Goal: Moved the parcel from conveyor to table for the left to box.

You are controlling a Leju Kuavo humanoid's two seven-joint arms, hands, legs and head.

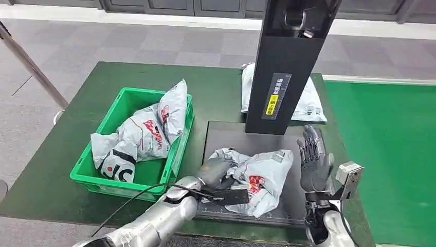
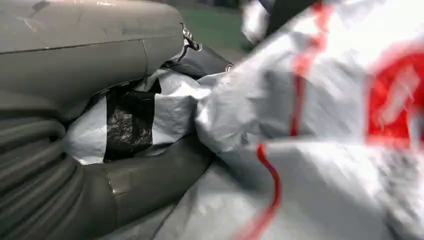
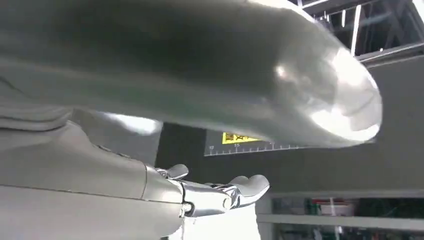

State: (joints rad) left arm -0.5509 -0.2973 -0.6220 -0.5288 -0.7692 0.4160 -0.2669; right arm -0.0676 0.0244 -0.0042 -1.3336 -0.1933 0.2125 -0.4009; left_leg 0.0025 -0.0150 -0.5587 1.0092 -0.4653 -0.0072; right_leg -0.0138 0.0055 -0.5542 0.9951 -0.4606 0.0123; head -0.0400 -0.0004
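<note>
Right hand (image 3: 210, 192) open before a black upright panel (image 3: 300, 165).

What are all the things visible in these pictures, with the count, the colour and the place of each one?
parcel: one, grey-white with red print, on the dark plate, gripped by the left robot hand.
parcels in crate: several, exact count unclear, grey-white with red and black print, piled in the crate.
far parcel: one, grey-white, on the table behind the black column.
crate: one, green, on the left part of the table.
dark plate: one, dark grey, flat on the table before the column.
black column: one, black with a yellow label, standing at the plate's far edge.
table: one, dark green.
conveyor: one, bright green, to the right.
left robot hand: one, grey, gripping the parcel.
right robot hand: one, dark grey, raised, fingers apart, holding nothing.
</note>
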